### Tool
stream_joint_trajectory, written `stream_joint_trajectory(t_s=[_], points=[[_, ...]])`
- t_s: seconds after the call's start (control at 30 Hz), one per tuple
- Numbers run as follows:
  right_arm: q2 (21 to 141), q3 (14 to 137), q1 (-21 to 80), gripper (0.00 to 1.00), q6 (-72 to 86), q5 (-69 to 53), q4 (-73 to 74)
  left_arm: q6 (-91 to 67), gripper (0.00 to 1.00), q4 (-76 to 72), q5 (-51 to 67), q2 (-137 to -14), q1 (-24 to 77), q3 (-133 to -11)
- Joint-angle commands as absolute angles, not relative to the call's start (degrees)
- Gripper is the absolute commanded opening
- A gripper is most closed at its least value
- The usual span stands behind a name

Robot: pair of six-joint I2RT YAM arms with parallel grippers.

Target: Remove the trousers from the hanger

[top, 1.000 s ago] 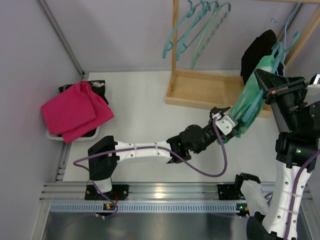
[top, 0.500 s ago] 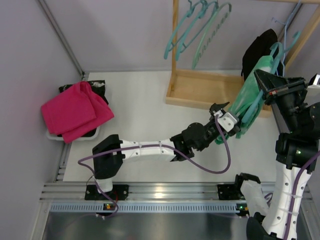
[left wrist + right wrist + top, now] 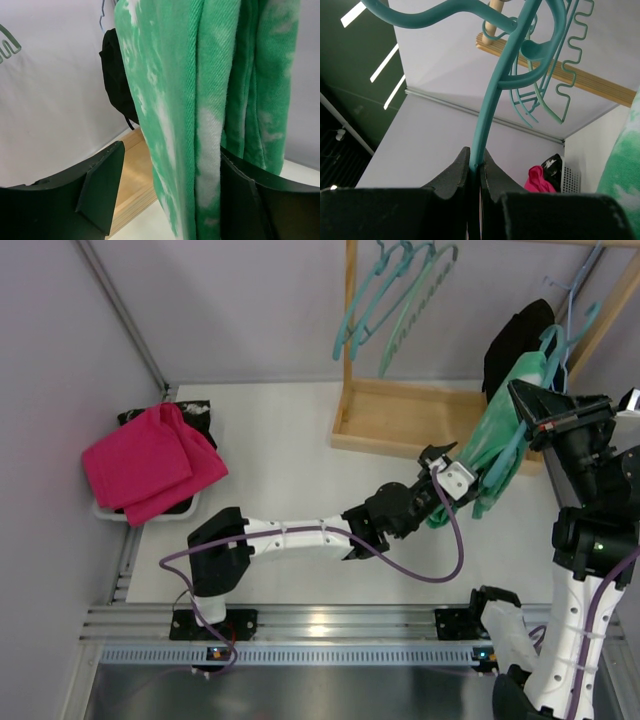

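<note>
**A:** Fingers [image 3: 102, 192] of the left gripper [image 3: 455, 472]: how are they set?

**B:** They are shown spread apart, with the hanging trousers [image 3: 170, 100] between them. One finger is seen clear of the fabric. The other lies against or just in front of a fold, and contact there cannot be settled. Nothing is clamped.

**A:** And the right gripper [image 3: 475, 161]?

**B:** Its fingers are pressed together on the stem of the teal hanger [image 3: 489, 105], just under the hook, as seen in the right wrist view.

**A:** Where are the trousers located?

**B:** They are draped over the hanger, which is held up at the right of the table, beside the wooden rack [image 3: 400, 425]. The mint-green folds hang from the right gripper down to the left gripper.

**A:** What else is labelled?

**B:** A black garment [image 3: 515, 335] is hung just behind the trousers. Spare teal hangers [image 3: 400, 300] are hung from the rack's upper rail. A magenta cloth [image 3: 150, 462] is laid over a basket [image 3: 108, 510] at the far left, well apart from both grippers.
</note>
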State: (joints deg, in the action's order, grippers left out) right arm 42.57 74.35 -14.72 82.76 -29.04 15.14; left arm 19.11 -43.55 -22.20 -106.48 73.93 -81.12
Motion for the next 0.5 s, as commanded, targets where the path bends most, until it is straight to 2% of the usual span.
stream_joint_trajectory(t_s=[0.0,0.03,0.13,0.2,0.3,0.47], points=[[41.22,79.89,-13.89,0.00,83.76,-30.06,5.53,18.90,0.71,-47.11,-23.64,-105.73,73.30,-83.76],[41.22,80.33,-13.97,0.00,83.76,-30.15,5.71,18.64,0.71,-46.67,-23.56,-105.99,72.87,-84.11],[41.40,80.95,-13.80,0.00,83.58,-30.23,6.68,18.54,0.52,-46.23,-22.94,-106.17,72.25,-84.99],[41.40,81.21,-13.71,0.00,83.32,-30.32,6.85,18.54,0.24,-46.23,-22.94,-105.91,71.98,-85.43],[41.40,80.07,-13.62,0.00,82.80,-30.41,6.59,18.72,0.00,-46.23,-23.99,-105.30,71.46,-86.13],[41.04,73.23,-13.54,0.00,79.90,-31.37,6.24,19.68,0.00,-44.65,-24.70,-100.38,71.28,-86.49]])
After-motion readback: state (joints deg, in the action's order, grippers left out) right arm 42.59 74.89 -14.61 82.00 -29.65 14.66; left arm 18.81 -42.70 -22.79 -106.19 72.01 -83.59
